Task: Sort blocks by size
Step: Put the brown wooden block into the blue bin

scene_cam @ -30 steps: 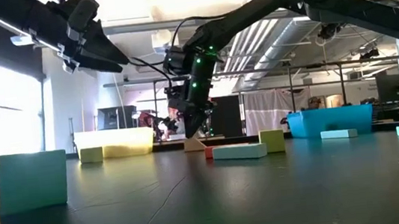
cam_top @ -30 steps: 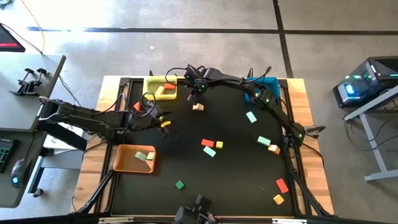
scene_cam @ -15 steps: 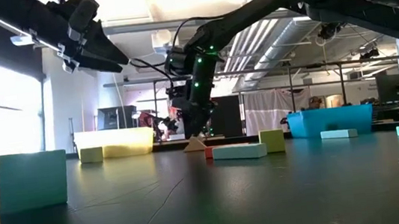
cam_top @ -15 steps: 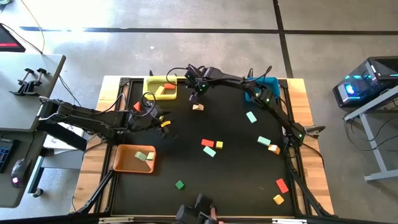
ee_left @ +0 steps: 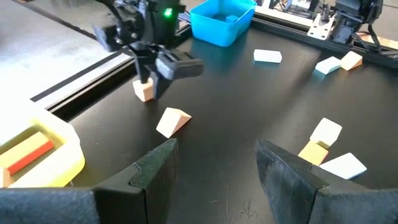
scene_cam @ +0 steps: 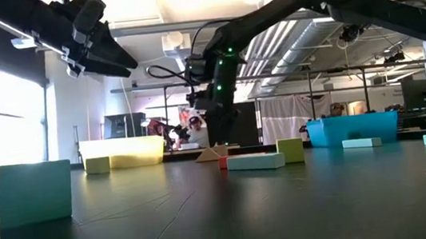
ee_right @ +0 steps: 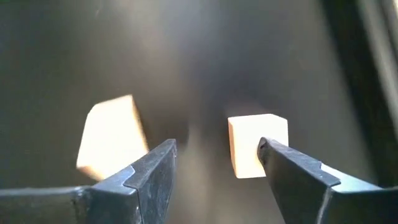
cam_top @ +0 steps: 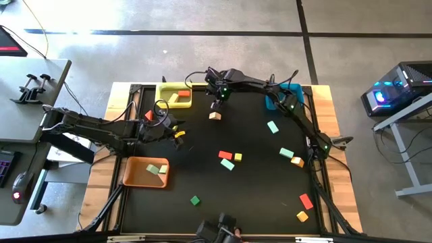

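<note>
Tan wood is what the right gripper point(cam_top: 217, 102) is hanging over: a small tan cube point(ee_left: 143, 91) and a tan wedge block point(cam_top: 214, 116) lying close together on the black table point(cam_top: 256, 196), near the far edge. Its fingers are standing apart and holding nothing. In its wrist view the cube is sitting just inside one finger point(ee_right: 292, 171) and the wedge just outside the other.

This could go wrong. If the gripper is coming down off to one side, a finger may be landing on top of the cube or pushing it away. It may also be bumping the wedge and sliding it.

The left gripper point(cam_top: 177, 128) is waiting near the left side, open and empty, above a little orange block point(cam_top: 179, 135).

The yellow plastic bin point(cam_top: 165, 100) with a red bar inside is just beside the right gripper. The blue bin point(ee_left: 221, 22) is by the far right corner and the orange bin point(cam_top: 135, 177) is at the front left. Mint, red, yellow and green blocks point(cam_top: 227, 160) are lying spread over the rest of the table, well apart from the cube. Nothing is blocking the way down.
</note>
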`<action>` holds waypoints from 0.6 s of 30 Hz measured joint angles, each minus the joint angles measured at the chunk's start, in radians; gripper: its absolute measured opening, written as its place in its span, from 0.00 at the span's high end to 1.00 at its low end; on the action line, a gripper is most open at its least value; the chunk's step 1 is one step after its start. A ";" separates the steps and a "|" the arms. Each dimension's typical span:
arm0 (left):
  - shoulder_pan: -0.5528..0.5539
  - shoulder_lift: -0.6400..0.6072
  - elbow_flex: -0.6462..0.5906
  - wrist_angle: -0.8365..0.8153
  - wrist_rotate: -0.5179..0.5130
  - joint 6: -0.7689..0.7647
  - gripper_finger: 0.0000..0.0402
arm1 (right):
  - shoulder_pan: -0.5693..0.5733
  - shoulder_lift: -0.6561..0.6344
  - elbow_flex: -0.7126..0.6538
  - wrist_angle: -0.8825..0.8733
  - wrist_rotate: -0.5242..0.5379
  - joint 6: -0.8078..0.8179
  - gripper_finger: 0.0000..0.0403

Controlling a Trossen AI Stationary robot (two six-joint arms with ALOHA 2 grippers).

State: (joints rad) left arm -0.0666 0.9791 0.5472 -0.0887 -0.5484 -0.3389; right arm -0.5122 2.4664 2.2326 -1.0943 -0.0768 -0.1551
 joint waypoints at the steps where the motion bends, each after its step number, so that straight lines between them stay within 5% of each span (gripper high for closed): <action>1: 0.000 0.000 0.000 0.001 0.000 0.000 0.50 | 0.002 -0.005 0.000 -0.023 -0.003 -0.001 0.43; 11: 0.000 0.000 0.000 0.003 -0.002 0.000 0.50 | 0.008 -0.069 -0.007 -0.078 0.039 -0.062 0.43; 18: 0.000 0.000 0.000 -0.002 -0.002 -0.001 0.50 | 0.001 -0.069 -0.142 0.055 0.081 -0.090 0.43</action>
State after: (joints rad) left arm -0.0669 0.9790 0.5472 -0.0906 -0.5501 -0.3397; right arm -0.5109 2.3977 2.0906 -1.0391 0.0042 -0.2455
